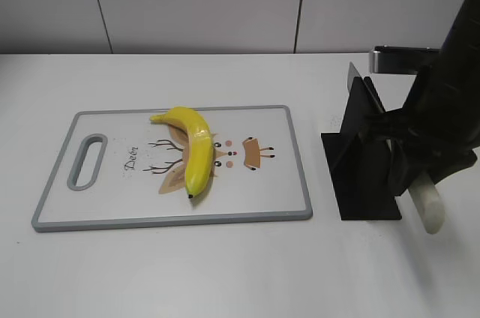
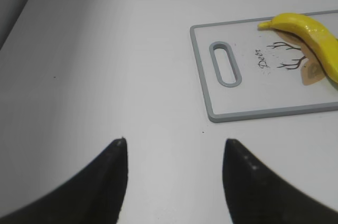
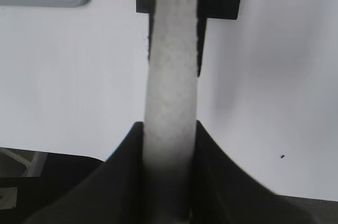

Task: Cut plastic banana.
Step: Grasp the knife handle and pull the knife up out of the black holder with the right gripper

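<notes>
One pale knife handle (image 3: 170, 92) sits clenched in the right end effector (image 3: 168, 145), blade apparently in the black stand (image 1: 361, 157). Best draw it out straight, no twisting. Left end effector (image 2: 174, 150) hangs released over the tabletop (image 2: 105, 65); plastic banana (image 1: 192, 145) lies uncut on the cutting board (image 1: 285, 175).

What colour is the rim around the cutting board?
Grey: the rim frames a white cutting board with a deer drawing. The exterior view shows it best.
</notes>
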